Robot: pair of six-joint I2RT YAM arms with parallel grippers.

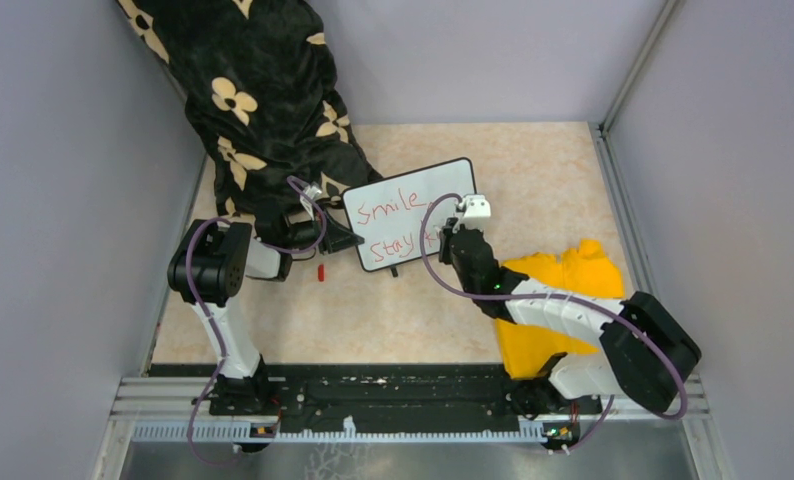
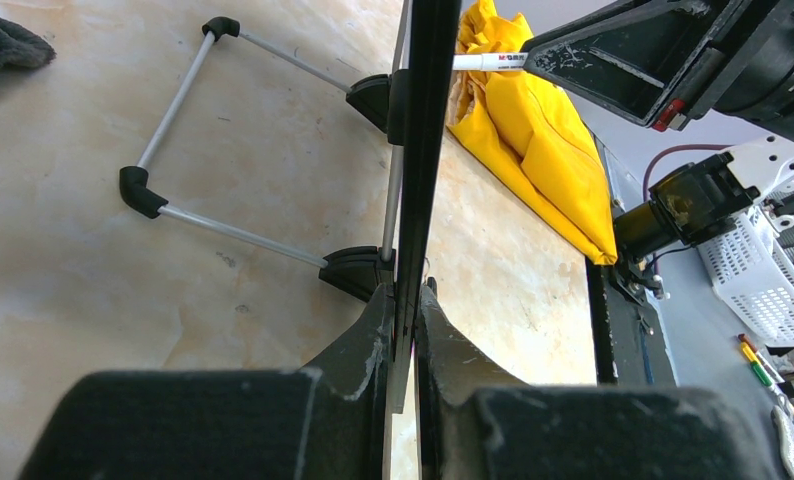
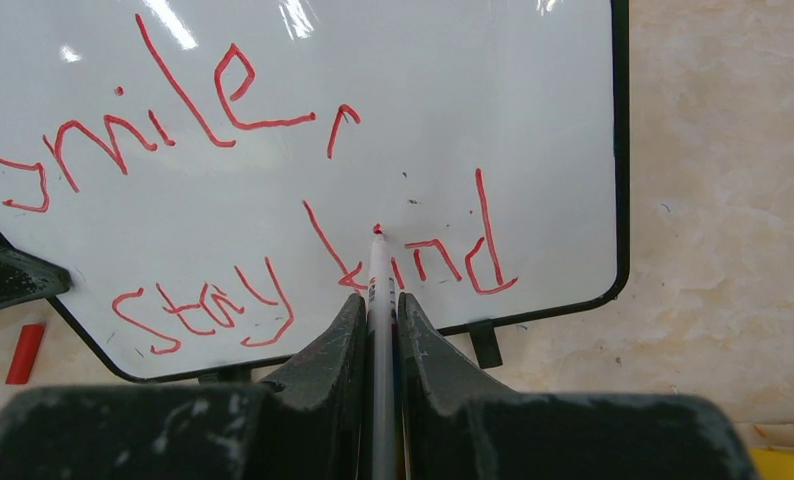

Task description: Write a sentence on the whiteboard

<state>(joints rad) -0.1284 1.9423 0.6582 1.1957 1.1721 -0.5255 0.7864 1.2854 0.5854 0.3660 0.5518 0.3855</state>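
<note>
The right hand (image 3: pixel 381 298) squeezed the pen (image 3: pixel 378 255), tip on the board (image 3: pixel 533 100) straight ahead; the left hand (image 2: pixel 408 295) pinched the board's edge

Left claw (image 2: pixel 411 310) clamped on whiteboard (image 1: pixel 428 185) edge, right claw (image 3: pixel 379 305) pinching marker (image 3: pixel 377 260), arm extended forward.

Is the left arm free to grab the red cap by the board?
Probably not: its jaws are shut on the whiteboard edge. The red cap lies uncovered nearby, so only that grip stands in the way.
</note>
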